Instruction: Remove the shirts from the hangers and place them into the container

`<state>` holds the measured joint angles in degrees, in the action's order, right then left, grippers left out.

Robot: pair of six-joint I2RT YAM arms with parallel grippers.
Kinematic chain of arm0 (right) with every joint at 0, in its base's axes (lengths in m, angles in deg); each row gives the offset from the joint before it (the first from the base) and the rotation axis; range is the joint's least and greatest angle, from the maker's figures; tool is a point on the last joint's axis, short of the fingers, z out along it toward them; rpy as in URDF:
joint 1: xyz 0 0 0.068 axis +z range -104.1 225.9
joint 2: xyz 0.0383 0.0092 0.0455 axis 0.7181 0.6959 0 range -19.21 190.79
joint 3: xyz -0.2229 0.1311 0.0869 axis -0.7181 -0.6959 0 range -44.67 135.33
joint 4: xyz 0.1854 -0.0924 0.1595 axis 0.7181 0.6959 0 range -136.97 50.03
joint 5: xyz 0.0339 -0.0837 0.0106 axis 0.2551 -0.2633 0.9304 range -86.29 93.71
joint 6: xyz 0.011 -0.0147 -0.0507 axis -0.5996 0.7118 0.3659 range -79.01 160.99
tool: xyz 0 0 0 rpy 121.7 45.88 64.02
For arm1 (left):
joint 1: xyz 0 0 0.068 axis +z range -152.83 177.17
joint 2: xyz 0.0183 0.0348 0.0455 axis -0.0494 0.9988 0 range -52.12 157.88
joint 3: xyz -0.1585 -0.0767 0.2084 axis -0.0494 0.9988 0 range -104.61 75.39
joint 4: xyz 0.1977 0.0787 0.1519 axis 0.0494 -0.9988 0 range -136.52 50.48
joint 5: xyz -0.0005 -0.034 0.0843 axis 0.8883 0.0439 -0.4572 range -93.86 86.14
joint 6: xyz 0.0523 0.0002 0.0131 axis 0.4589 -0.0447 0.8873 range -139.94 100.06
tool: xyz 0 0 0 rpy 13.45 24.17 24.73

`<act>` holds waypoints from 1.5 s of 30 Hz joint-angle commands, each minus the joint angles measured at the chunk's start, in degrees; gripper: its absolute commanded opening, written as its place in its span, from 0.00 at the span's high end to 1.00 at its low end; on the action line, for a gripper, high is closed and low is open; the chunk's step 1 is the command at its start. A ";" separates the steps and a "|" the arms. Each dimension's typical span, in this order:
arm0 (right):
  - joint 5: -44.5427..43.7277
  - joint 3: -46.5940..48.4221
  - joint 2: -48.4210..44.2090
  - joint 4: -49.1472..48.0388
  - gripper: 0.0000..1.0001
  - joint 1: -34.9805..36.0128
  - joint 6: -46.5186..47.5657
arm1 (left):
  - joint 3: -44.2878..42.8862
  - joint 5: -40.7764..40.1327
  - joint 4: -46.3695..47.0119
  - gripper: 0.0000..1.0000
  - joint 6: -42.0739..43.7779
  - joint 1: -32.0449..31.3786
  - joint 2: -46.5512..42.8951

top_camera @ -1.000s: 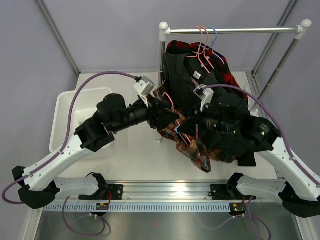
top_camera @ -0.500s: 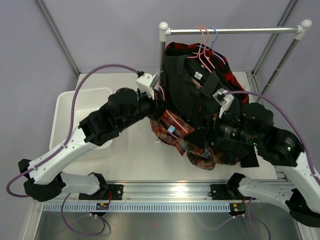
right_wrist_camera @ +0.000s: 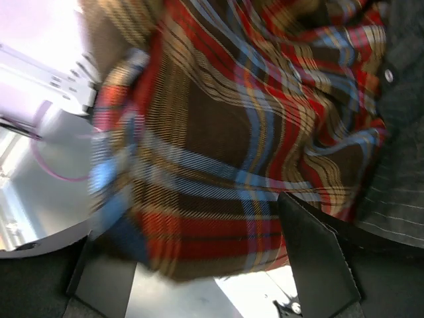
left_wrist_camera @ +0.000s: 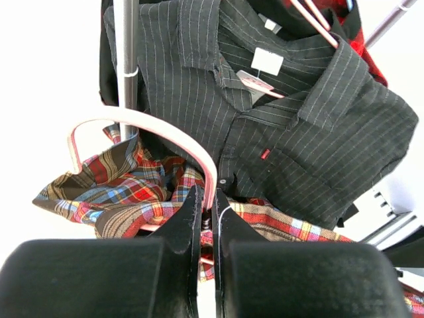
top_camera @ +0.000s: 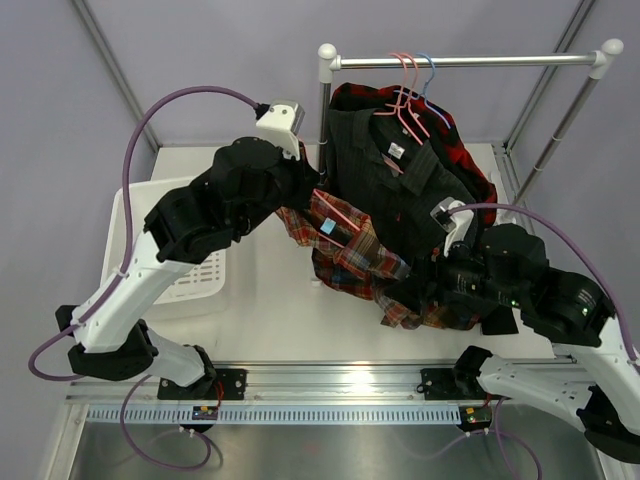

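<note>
The left gripper was clenched on the thin pink wire of a hanger, its black fingers pressed together just under the wire's curved shoulder. From that hanger the plaid shirt sagged in soft, crumpled folds of red, green, cream and blue. The left arm rose from its base, bent sharply at the elbow and reached toward the rail's upright post, its wrist level with the shirt's collar. The right gripper stood released, its fingers spread wide with the plaid cloth draped across the gap and gripped by neither of them. The right arm was folded low, its wrist out in front of the hanging shirts. Behind the plaid hung the pinstriped shirt, charcoal with fine pale lines, a stiff collar and a white tag at the neck. It hung from the metal rail on one of the wire hangers bunched there, pink and one blue, with a red-and-black check shirt behind it. The tub, white plastic with slotted sides, sat at the left of the table, partly under the left arm and well apart from the plaid shirt.
</note>
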<state>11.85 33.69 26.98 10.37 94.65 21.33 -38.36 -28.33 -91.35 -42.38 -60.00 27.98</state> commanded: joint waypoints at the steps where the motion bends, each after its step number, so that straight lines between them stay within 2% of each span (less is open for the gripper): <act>1: -2.51 -1.99 -0.40 -0.03 0.14 0.55 2.96 | -6.47 -3.22 -1.51 1.00 -0.33 -0.05 1.55; 8: -4.63 -4.10 -2.95 0.83 0.20 0.55 3.22 | -11.49 -4.36 -3.89 1.00 1.16 0.04 3.05; 12: -4.89 -3.93 -4.88 2.07 0.20 0.55 2.87 | -12.54 -5.15 -5.03 1.00 2.04 0.47 3.14; 14: -5.77 -3.75 -5.93 3.13 0.24 0.55 2.61 | -12.28 -5.41 -5.47 1.00 2.31 0.83 2.88; 15: -5.77 -3.75 -6.20 3.13 0.43 0.55 2.61 | -12.11 -5.59 -5.38 1.00 2.31 0.92 2.70; 17: -5.60 -3.57 -5.94 3.13 0.70 0.55 2.43 | -11.23 -5.33 -4.86 1.00 2.31 1.18 2.35; 18: -5.51 -3.31 -5.59 3.13 1.00 0.47 2.43 | -10.79 -5.24 -3.99 1.00 2.31 1.18 1.91; 22: -7.87 -2.26 -6.03 3.91 1.00 0.55 1.29 | -9.30 -7.34 -2.23 1.00 3.88 1.18 1.03; 24: -7.97 -0.94 -8.74 4.01 1.00 0.55 0.77 | -6.05 -13.21 1.53 1.00 6.08 1.35 -0.02; 27: -0.80 1.42 -14.10 2.69 1.00 0.55 -1.25 | -3.24 -24.46 6.46 1.00 10.30 4.32 -1.96; 31: 6.35 6.00 -18.59 4.96 1.00 0.55 -4.15 | -1.91 -29.76 12.62 1.00 15.74 10.22 -3.80; 35: 4.87 8.38 -21.93 12.60 1.00 0.55 -6.35 | -5.94 -28.10 12.38 1.00 16.11 14.80 -3.28; 40: -2.68 4.43 -24.40 18.41 1.00 0.47 -7.06 | -12.97 -25.29 5.00 1.00 11.91 16.56 -0.91; 43: -0.07 -2.32 -22.47 14.06 1.00 0.38 -7.24 | -14.57 -18.09 0.60 1.00 6.29 16.56 -1.43; 45: 3.97 -6.03 -17.21 10.70 0.98 0.47 -4.87 | -11.42 -11.77 0.07 1.00 3.99 16.47 -2.39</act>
<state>10.28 30.90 6.19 16.25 94.87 15.16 -48.74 -35.41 -91.53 -39.49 -48.00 28.06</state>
